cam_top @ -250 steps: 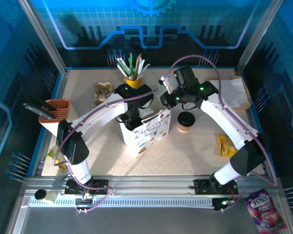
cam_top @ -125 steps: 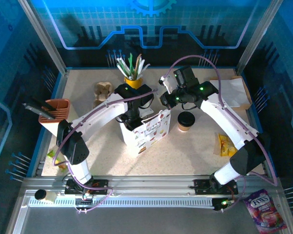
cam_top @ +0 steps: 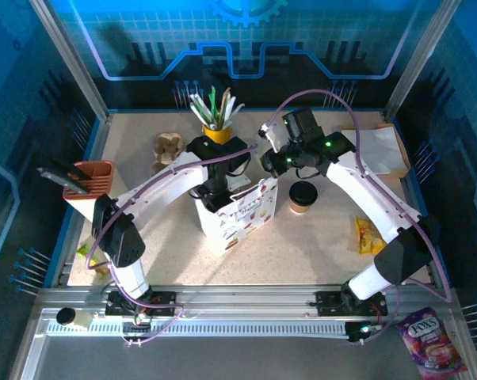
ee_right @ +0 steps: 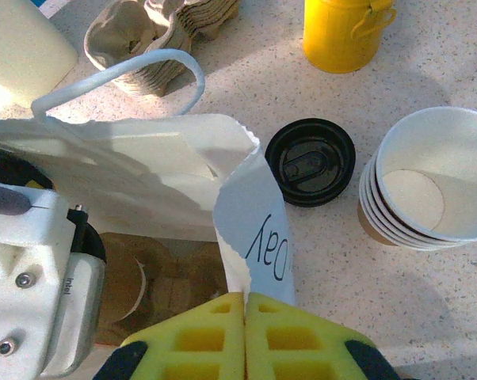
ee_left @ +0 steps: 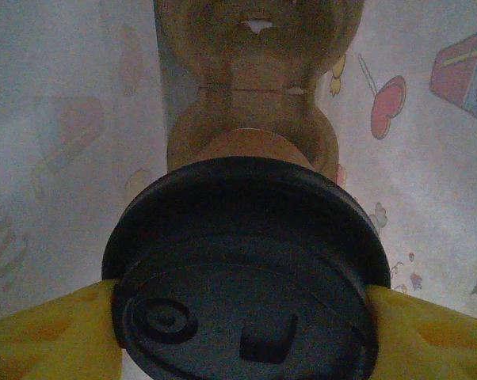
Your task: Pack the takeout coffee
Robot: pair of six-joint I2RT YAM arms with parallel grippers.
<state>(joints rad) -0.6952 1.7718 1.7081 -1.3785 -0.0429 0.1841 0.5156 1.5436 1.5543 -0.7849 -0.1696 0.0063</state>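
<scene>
One takeout coffee, a brown paper cup with a black lid (ee_left: pixel 246 261), hangs inside the white paper bag (cam_top: pixel 240 215). My left gripper (ee_left: pixel 246 324) is shut on its lid, one yellow finger (ee_left: pixel 44 336) on each side. Below it a brown cup carrier (ee_left: pixel 254 47) lies on the bag's floor. A second lidded coffee cup (cam_top: pixel 302 195) stands on the table right of the bag. My right gripper (ee_right: pixel 246 299) is shut on the bag's upper edge (ee_right: pixel 254 229), holding the mouth apart.
Behind the bag stand a yellow utensil cup (cam_top: pixel 217 131), a stack of lidless paper cups (ee_right: pixel 425 186) and a black lid (ee_right: pixel 311 161). Spare carriers (cam_top: pixel 165 149) lie back left, an orange holder (cam_top: pixel 86 182) left, a yellow packet (cam_top: pixel 368 235) right.
</scene>
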